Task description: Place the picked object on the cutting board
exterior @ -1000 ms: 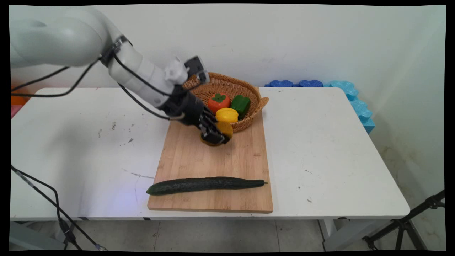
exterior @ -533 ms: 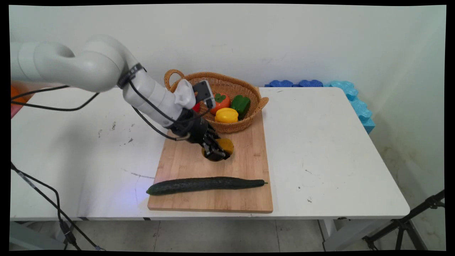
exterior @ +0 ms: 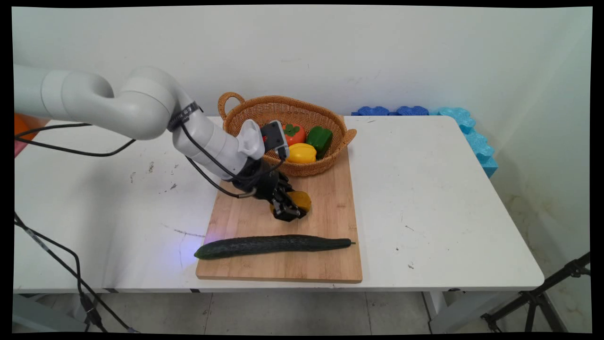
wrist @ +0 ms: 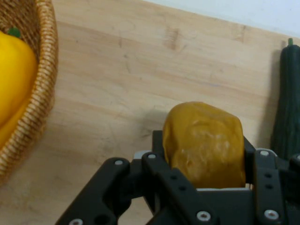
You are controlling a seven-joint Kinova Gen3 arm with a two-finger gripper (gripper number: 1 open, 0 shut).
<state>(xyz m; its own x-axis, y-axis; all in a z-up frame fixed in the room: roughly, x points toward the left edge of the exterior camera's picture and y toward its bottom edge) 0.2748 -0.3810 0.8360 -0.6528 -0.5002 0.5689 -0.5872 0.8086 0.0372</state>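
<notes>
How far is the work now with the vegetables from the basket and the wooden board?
Already on the cutting board: the cucumber, lying along its near edge. In hand: the gripper is shut on a yellow-brown potato, low over the board's middle; whether it touches the wood is unclear. In the basket there are a tomato, a green pepper and a yellow pepper.

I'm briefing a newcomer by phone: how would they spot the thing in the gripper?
Find the wooden cutting board at the table's middle. Above its centre, between the wicker basket and the cucumber, the gripper holds a potato. It is dull brownish-yellow and lumpy, unlike the glossy peppers in the basket.
</notes>
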